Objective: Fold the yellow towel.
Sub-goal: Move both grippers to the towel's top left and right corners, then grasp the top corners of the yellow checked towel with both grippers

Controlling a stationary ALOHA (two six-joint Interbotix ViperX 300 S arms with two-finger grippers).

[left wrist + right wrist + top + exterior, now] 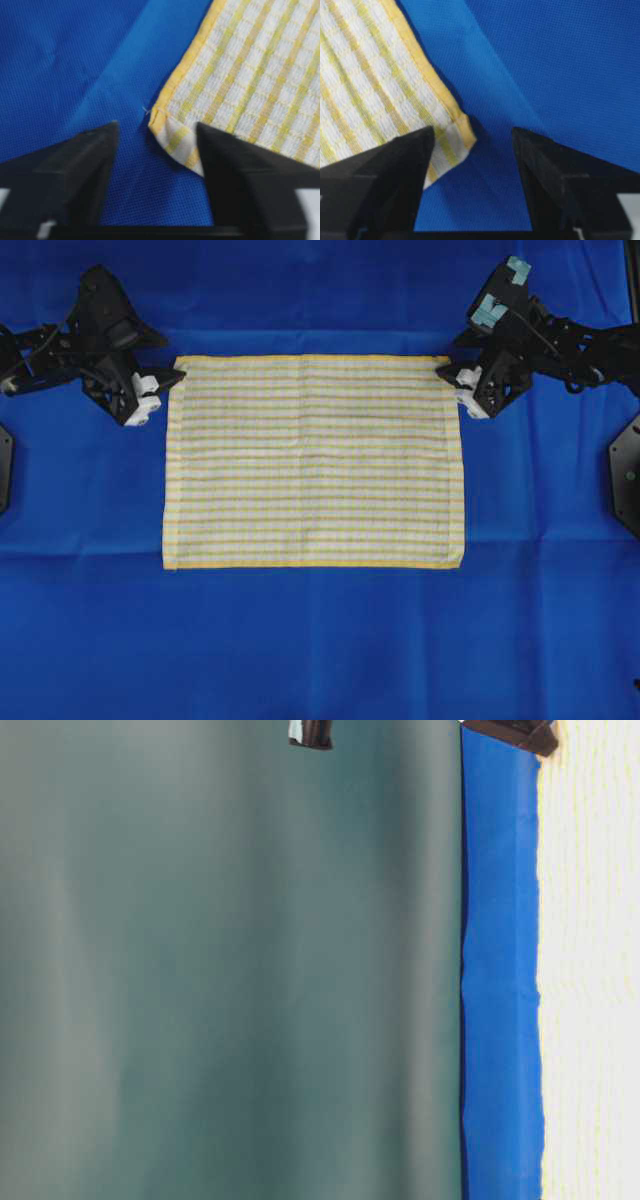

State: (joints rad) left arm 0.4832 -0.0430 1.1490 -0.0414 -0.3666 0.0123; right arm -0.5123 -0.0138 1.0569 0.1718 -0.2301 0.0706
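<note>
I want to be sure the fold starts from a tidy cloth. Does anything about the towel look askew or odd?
Mostly tidy: the yellow towel lies flat and square on the blue cloth. Only its two far corners are slightly turned under, one at the left gripper, one at the right gripper. Both sets of fingers stand apart, holding nothing.

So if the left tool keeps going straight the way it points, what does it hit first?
Most likely the yellow towel's far left corner, which lies between the open fingers of the left tool; the blue cloth is right beneath it, though depth is unclear.
</note>
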